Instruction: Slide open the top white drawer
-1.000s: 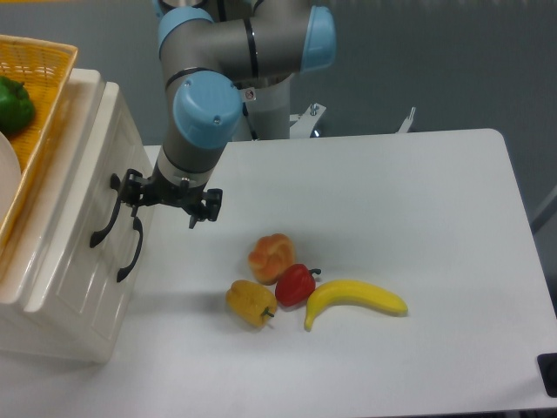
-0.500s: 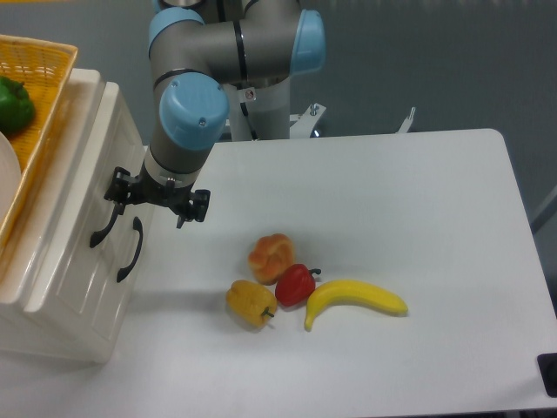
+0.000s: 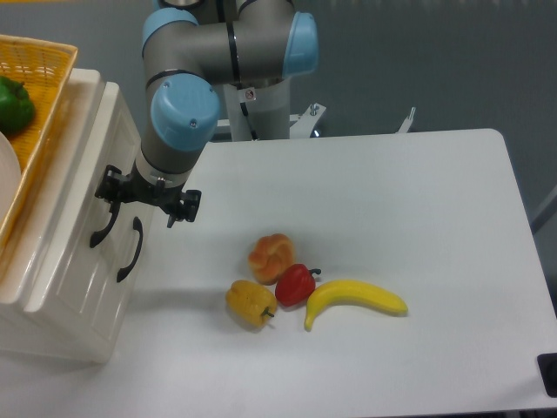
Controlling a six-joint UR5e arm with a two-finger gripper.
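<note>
Nearest the camera, a yellow bell pepper (image 3: 251,302), a red bell pepper (image 3: 296,285) and a banana (image 3: 355,299) are lying clustered on the white tabletop (image 3: 418,209), with an orange-brown bread roll just behind them; all four are sitting well apart from the cabinet.

At the left edge the cream-white cabinet (image 3: 61,287) is standing with both drawers shut. The lower drawer's handle (image 3: 130,249) is hanging free, untouched. The top white drawer (image 3: 74,196) is sitting flush in its frame, its curved black handle (image 3: 104,232) partly hidden where its upper end is meeting the gripper (image 3: 144,192).

The gripper is hovering right at that upper end, its black fingers (image 3: 184,206) spread with a gap between them, gripping nothing that I can make out; whether one finger is already hooking behind the handle is too dark to tell.

This appears to be the approach step: the arm is lining up on the handle and the pull is not yet begun. The next move likely calls for settling the fingers around the handle's bar, closing on it, then drawing straight out along the drawer's travel, away from the cabinet front, without drifting down onto the lower handle.

Farther back, a woven yellow basket (image 3: 43,70) is resting on the cabinet top, holding a green pepper (image 3: 13,103).
</note>
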